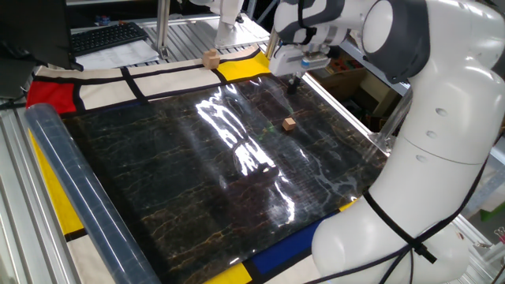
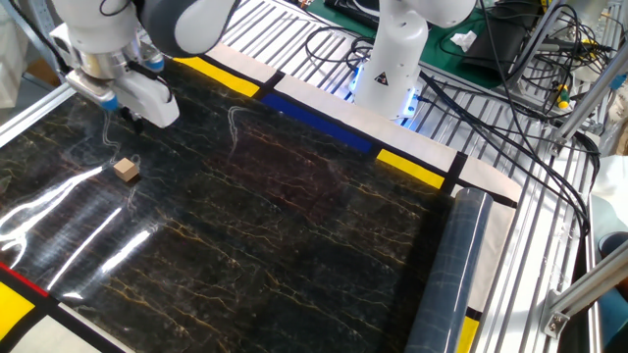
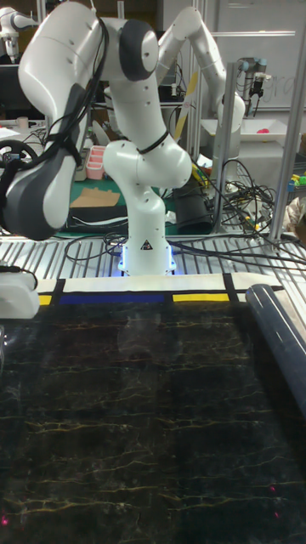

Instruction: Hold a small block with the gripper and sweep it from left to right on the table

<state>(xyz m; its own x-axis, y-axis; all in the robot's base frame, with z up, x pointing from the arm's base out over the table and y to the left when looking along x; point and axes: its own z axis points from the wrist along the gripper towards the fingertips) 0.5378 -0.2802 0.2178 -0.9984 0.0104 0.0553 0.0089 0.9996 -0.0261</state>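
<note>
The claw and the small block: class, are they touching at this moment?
Apart. In one fixed view the claw hangs beyond the small block, with bare table between them; the other fixed view shows the same gap.

The table (image 1: 197, 181) is glossy black with brown marble-like veins and white glare streaks, bordered by white, yellow, red and blue cloth panels. The small block (image 1: 289, 123) is tan-brown. The arm is white with grey joints; the gripper (image 1: 293, 82) is white.
</note>
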